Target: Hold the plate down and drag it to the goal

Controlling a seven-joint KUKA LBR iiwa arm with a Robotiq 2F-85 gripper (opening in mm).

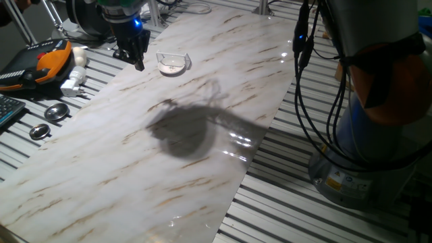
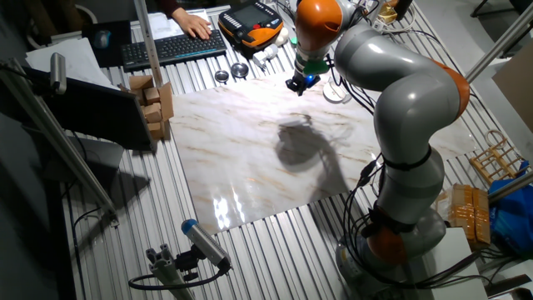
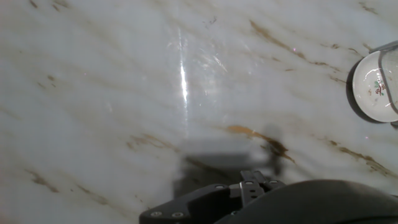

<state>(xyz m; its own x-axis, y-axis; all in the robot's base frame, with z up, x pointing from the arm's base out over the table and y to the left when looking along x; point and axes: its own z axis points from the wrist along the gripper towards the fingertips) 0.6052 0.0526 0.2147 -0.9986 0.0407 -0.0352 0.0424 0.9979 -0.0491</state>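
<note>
The plate (image 1: 171, 65), a small white dish with faint specks at its centre, lies on the marble board at the far side. The clear-plastic goal (image 1: 184, 58) glints around it, and the plate appears to sit inside its low walls. In the hand view the plate (image 3: 372, 86) shows at the right edge, with a goal wall (image 3: 392, 55) crossing it. My gripper (image 1: 140, 65) hangs just left of the plate, apart from it and well above the board. Its black fingers are together with nothing between them. The other fixed view shows the gripper (image 2: 297, 86) left of the plate (image 2: 335, 92).
Two grey metal discs (image 1: 57, 111) (image 1: 40, 131) lie on the slatted table left of the marble board (image 1: 202, 175). An orange pendant (image 1: 52, 59) and a white plug (image 1: 73, 82) sit nearby. Cables (image 1: 302, 47) hang at the right. A keyboard (image 2: 171, 46) has a hand on it.
</note>
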